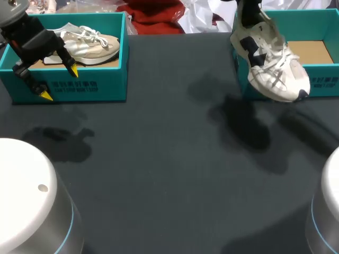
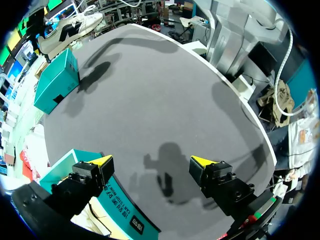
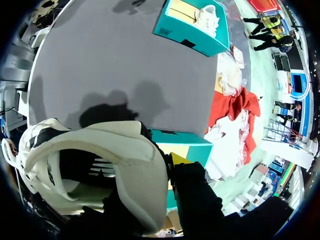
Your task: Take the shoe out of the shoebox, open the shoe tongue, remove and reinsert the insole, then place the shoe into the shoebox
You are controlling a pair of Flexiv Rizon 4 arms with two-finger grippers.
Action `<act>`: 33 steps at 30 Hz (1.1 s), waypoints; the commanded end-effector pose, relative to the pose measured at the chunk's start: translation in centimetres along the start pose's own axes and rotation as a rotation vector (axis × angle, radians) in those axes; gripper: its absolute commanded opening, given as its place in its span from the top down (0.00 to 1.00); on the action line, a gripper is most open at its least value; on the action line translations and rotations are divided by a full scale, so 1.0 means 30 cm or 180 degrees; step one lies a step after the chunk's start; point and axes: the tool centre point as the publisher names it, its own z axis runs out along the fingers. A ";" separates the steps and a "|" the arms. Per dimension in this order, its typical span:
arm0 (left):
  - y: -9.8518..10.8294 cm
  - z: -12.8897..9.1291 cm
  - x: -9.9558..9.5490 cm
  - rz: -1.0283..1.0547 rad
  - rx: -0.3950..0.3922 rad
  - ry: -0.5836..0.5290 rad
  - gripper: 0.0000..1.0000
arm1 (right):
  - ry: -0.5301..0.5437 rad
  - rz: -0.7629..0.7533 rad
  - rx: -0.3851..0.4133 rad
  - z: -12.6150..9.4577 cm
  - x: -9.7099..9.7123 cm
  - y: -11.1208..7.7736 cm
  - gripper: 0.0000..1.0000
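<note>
A white shoe with navy patches (image 1: 273, 61) hangs toe-down over the front wall of the right teal shoebox (image 1: 318, 79). My right gripper (image 3: 162, 167) is shut on its heel collar, and one yellow fingertip (image 3: 178, 160) shows outside the white shoe (image 3: 100, 155). The shoe's dark inside faces the right wrist camera. My left gripper (image 1: 59, 82) stands open over the front left corner of the left teal shoebox (image 1: 106, 79), holding nothing. In the left wrist view the left gripper (image 2: 151, 162) is spread wide above the table, and the white shoe (image 2: 70, 27) is far off.
A beige shoe (image 1: 87, 45) lies in the left shoebox. The dark table (image 1: 169, 174) stretches between the two boxes and toward the front. The right shoebox's brown floor (image 1: 312, 50) shows behind the hanging shoe.
</note>
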 end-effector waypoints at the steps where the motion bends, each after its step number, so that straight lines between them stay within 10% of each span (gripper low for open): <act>1: 0.002 0.001 -0.002 0.0001 -0.0004 0.0006 0.00 | 0.0182 0.0020 -0.0052 0.039 -0.109 -0.124 1.00; 13: 0.002 0.001 -0.002 0.0001 -0.0004 0.0006 0.00 | 0.0154 0.0411 0.0325 0.058 -0.248 -0.505 1.00; 29: 0.002 0.001 -0.002 0.0001 -0.0004 0.0006 0.00 | 0.0154 0.0411 0.0325 0.058 -0.248 -0.505 1.00; 33: 0.002 0.001 -0.002 0.0001 -0.0004 0.0006 0.00 | 0.0127 0.0268 0.0522 0.082 -0.318 -0.616 1.00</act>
